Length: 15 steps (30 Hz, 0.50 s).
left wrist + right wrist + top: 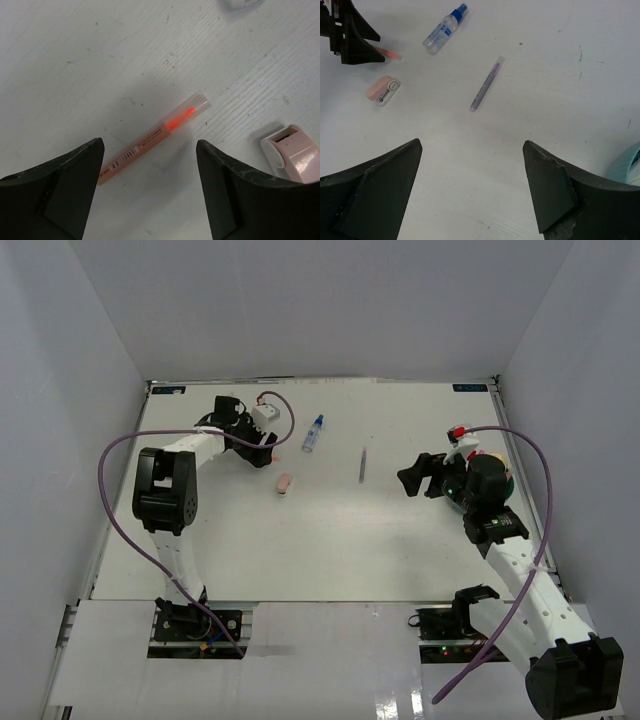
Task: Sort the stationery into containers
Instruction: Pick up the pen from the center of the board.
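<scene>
An orange marker (155,137) with a clear cap lies on the white table, its rear end between the open fingers of my left gripper (150,146), just above it. In the top view that gripper (265,448) is left of centre. A small pink-and-white plastic device lies near it and shows in the left wrist view (295,155). A blue-capped clear bottle (313,433) and a thin purple pen (362,464) lie mid-table. My right gripper (418,477) is open and empty above bare table (471,144). The teal bowl (507,480) sits behind it, mostly hidden by the arm.
The right wrist view shows the purple pen (486,84), the bottle (444,30), the pink-and-white device, the orange marker (387,51) and the bowl's rim (627,162) at the right edge. White walls close in the table on three sides.
</scene>
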Each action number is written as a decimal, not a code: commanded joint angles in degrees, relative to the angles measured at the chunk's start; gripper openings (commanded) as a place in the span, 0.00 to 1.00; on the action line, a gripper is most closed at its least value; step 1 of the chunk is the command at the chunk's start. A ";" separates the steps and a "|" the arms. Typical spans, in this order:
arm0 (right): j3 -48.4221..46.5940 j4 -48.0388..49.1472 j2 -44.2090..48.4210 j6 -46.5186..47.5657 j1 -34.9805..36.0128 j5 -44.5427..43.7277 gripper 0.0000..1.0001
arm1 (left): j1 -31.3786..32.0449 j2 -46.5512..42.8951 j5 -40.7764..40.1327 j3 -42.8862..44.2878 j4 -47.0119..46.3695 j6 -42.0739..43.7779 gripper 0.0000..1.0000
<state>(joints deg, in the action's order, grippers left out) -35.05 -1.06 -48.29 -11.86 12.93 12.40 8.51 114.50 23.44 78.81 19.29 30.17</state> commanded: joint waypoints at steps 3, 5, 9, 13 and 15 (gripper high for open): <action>0.24 3.26 -0.49 0.61 0.52 1.04 0.88 | -0.95 1.43 5.21 1.79 1.28 0.41 0.82; 0.33 3.26 -0.40 0.61 0.61 0.78 0.88 | -0.95 1.95 5.21 1.53 1.36 0.24 0.80; 0.51 3.96 -0.84 0.61 0.61 2.10 0.88 | -1.04 3.36 4.24 0.83 2.07 -0.29 0.70; 0.51 3.96 -1.01 0.61 0.69 2.01 0.88 | -1.04 3.01 4.07 -0.67 2.42 -1.43 0.58; 0.51 4.05 -0.75 0.61 0.78 1.92 0.88 | -1.04 2.05 3.19 -1.72 2.51 -1.70 0.57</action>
<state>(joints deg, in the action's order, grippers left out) -34.70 0.14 -49.25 -11.75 13.26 13.63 7.49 116.97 25.74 79.05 19.20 29.52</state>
